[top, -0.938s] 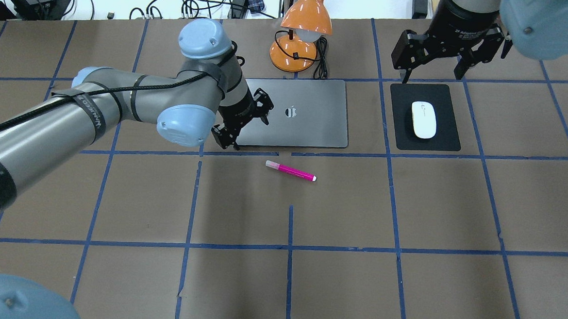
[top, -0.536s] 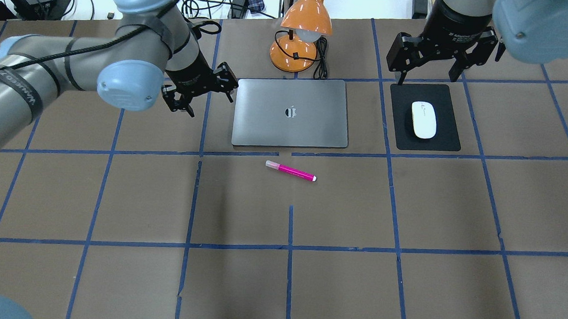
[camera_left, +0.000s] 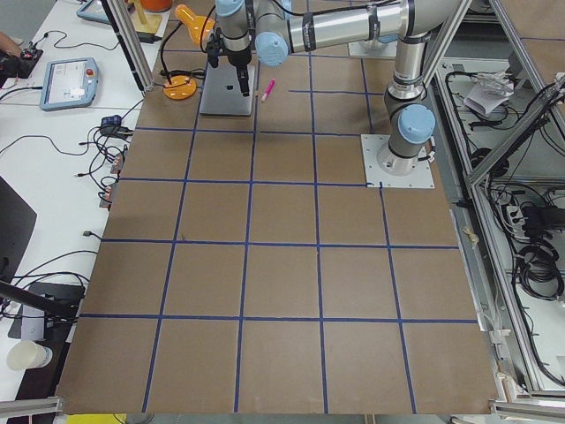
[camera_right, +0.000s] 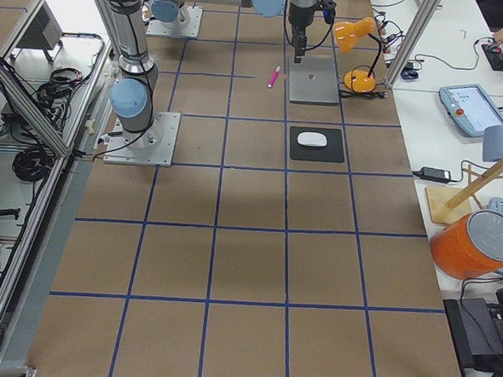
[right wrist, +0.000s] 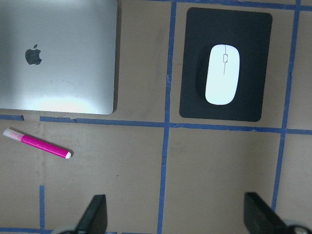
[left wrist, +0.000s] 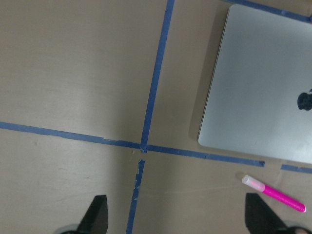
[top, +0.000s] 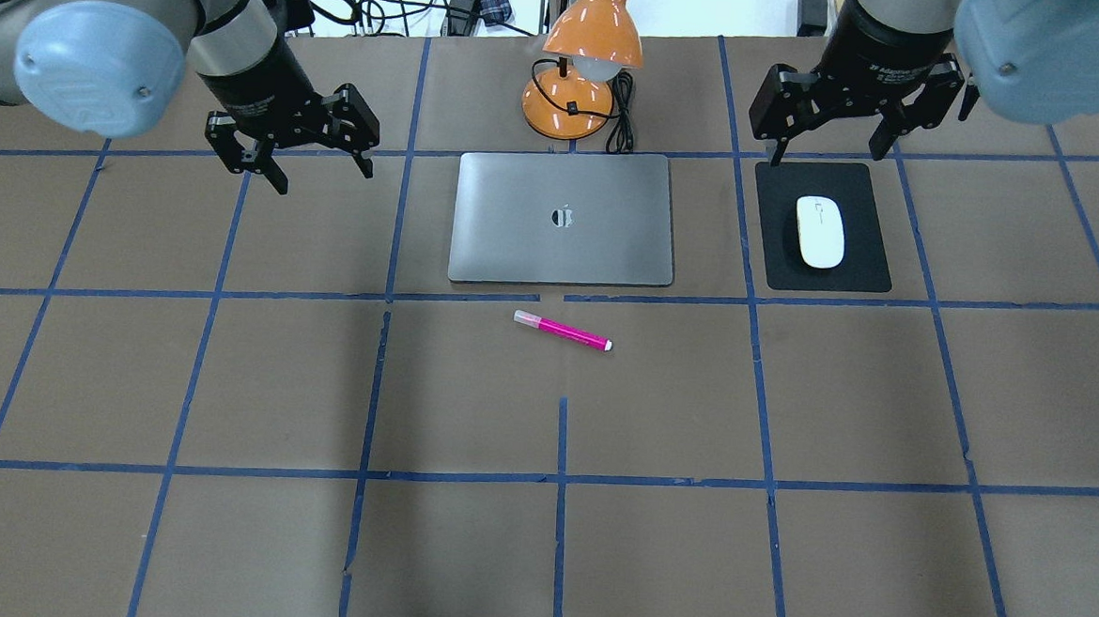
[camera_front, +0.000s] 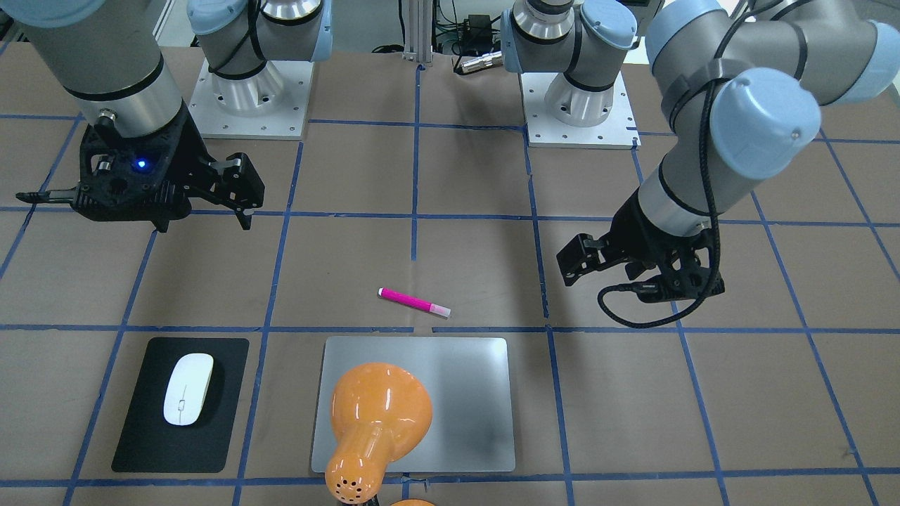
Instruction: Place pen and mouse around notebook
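Pen (top: 562, 331): likely light, stiff; pinch mid-barrel.
Mouse (top: 820, 231): probably slick; grip flanks.
Left gripper (top: 324, 176), right gripper (top: 835, 152): spread, empty.

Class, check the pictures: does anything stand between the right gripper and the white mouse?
Nothing visible does. The right gripper hangs open above the table. The mouse lies uncovered on the black mat, and the orange lamp stands well aside.

We have pulled our left gripper (top: 323, 176) off the notebook's (top: 564, 217) near-left corner and swung it leftward and farther back. It now hangs over bare surface (top: 309, 239), clear of the notebook.
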Controlling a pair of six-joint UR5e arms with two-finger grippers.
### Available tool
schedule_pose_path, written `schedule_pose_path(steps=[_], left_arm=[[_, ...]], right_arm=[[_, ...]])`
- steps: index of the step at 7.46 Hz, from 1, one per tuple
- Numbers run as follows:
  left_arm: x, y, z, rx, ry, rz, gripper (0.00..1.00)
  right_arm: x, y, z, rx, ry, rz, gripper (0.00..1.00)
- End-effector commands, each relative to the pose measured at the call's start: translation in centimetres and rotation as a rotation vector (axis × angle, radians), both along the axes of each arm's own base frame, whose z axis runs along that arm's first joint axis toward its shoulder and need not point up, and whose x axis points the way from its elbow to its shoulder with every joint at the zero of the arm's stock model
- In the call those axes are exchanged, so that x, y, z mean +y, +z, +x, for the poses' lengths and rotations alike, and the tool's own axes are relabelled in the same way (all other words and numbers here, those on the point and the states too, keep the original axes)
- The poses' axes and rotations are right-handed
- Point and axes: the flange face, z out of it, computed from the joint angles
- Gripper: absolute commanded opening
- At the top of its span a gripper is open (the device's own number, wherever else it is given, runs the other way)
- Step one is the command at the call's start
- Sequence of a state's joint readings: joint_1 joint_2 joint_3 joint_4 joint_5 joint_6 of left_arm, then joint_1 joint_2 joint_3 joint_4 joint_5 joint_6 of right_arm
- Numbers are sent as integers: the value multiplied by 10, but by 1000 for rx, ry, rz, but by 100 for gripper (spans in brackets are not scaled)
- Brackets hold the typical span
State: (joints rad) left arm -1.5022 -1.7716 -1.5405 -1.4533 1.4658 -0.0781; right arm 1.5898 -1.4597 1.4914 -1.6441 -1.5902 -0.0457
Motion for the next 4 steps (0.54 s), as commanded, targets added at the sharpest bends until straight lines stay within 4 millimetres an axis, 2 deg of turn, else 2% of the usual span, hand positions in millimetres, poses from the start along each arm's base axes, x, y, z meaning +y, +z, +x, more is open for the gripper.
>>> schedule_pose_path(steps=[1,2,3,4], left_arm=[[27,29,14,3,-28,20,100],[41,41,17,-35,-46,21,100],[54,44,20,-127,-63,34,100],[63,46,18,-125,-65,31,100]], right_arm=[[0,0,-1,2,-2,2,100],[0,-1,-1,2,-2,3,100],[0,-1,0,-2,0,3,100],[0,-2,0,-4,0,5,100]])
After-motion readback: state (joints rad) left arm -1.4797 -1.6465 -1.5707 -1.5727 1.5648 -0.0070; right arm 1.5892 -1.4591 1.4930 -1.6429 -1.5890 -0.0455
